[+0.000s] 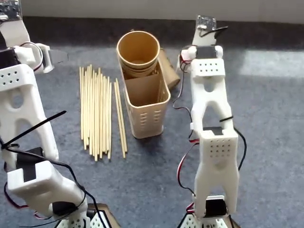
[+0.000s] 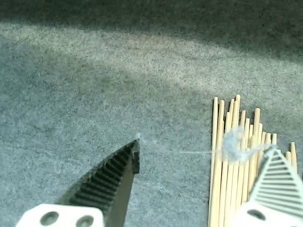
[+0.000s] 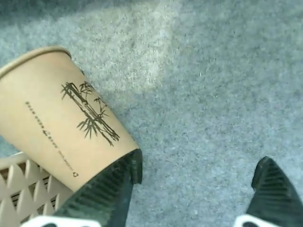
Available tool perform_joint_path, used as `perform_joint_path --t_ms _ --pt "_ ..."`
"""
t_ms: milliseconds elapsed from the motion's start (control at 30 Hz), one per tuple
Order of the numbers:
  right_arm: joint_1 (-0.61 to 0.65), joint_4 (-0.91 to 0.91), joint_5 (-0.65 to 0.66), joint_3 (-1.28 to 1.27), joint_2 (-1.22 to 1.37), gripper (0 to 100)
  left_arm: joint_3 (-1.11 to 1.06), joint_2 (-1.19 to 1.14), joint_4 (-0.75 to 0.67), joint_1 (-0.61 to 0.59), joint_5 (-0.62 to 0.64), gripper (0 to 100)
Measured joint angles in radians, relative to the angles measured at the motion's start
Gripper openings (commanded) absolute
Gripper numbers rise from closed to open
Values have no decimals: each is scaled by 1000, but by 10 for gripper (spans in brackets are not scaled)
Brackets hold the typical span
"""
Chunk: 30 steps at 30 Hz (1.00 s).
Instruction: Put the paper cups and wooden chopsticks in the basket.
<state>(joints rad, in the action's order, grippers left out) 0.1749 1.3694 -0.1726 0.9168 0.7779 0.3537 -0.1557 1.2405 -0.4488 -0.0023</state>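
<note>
The left pincer [image 2: 206, 146] gapes wide, with the wooden chopsticks [image 2: 236, 156] ending under one finger: light, stiff, prone to roll (grip mid-length). The right pincer [image 3: 201, 161] is also wide, a tipped paper cup [image 3: 71, 118] just beside one finger, by the basket [image 3: 19, 189]; it looks crushable, so pinch gently.
</note>
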Motion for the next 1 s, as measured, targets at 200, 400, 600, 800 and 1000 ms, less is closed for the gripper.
perform_joint_path --t_ms 200,400,600,800,1000 --pt "0 -15 0 0 0 355 -3 0 0 0 0 396" --pt "0 -20 0 0 64 353 -5 0 0 0 0 396" --pt "-5 -20 3 0 189 353 -5 0 0 -11 0 393" --pt "-87 51 3 0 170 353 -5 0 0 -38 0 393" --pt "-94 213 3 -2 -52 353 -5 0 0 -29 0 393"
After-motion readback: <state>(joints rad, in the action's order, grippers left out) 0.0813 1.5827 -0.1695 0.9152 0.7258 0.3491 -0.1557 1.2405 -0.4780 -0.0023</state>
